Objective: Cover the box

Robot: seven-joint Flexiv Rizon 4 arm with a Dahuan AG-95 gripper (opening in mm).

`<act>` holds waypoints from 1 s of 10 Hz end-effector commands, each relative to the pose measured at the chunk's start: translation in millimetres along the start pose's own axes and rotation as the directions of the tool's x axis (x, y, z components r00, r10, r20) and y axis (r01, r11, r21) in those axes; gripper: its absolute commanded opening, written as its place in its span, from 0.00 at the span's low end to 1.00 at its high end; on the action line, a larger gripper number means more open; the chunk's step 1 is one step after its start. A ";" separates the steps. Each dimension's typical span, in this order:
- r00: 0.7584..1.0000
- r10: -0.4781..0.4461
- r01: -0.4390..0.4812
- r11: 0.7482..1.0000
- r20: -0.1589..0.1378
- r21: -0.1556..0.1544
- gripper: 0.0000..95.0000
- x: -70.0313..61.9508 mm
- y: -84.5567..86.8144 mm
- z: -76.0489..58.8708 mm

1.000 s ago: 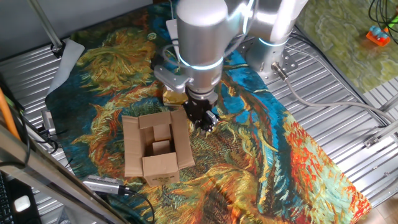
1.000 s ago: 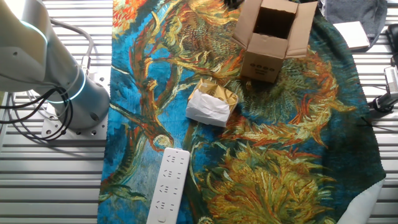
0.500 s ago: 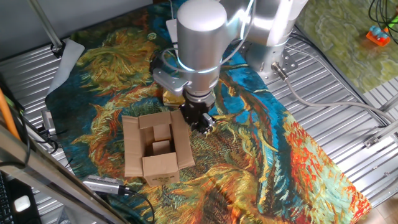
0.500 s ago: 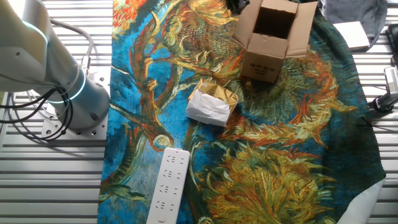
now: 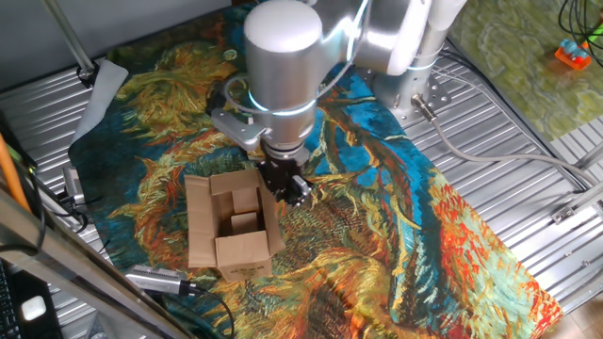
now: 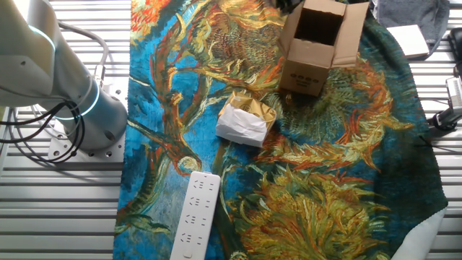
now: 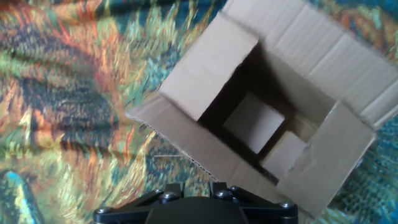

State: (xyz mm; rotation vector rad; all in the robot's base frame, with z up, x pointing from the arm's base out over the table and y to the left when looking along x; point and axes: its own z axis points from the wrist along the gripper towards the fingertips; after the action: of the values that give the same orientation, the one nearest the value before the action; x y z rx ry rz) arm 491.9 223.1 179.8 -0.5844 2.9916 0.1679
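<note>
The brown cardboard box (image 5: 236,226) stands open on the patterned cloth, its flaps spread, with small cardboard blocks (image 5: 243,212) inside. My gripper (image 5: 292,191) looks shut and empty, low beside the box's right flap and touching or nearly touching it. In the other fixed view the box (image 6: 317,43) is at the top edge and only a dark bit of the gripper (image 6: 289,3) shows beside it. In the hand view the open box (image 7: 214,68) fills the upper right, blocks (image 7: 254,122) lie at its bottom, and the gripper (image 7: 193,190) shows only its base.
A crumpled white-and-tan paper packet (image 6: 245,123) lies mid-cloth. A white power strip (image 6: 193,217) lies near the cloth's front edge. The robot base (image 6: 65,94) stands at the left. A black and silver cylinder (image 5: 160,280) lies by the box's front left.
My arm has moved left toward the box, and the gripper now sits against its right flap. That flap stands a little more upright than before.
</note>
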 end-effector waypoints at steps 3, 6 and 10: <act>1.000 -0.010 0.010 1.000 0.002 -0.008 0.20 -7.3 -17.3 7.5; 1.000 -0.010 0.010 1.000 0.002 -0.010 0.20 -14.4 -29.6 12.9; 1.000 0.016 -0.016 1.000 -0.009 -0.023 0.20 -20.9 -32.7 16.5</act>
State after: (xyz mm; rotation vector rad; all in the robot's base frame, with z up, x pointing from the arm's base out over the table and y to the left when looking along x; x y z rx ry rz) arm 522.7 202.1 161.8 -0.5681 3.0109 0.2040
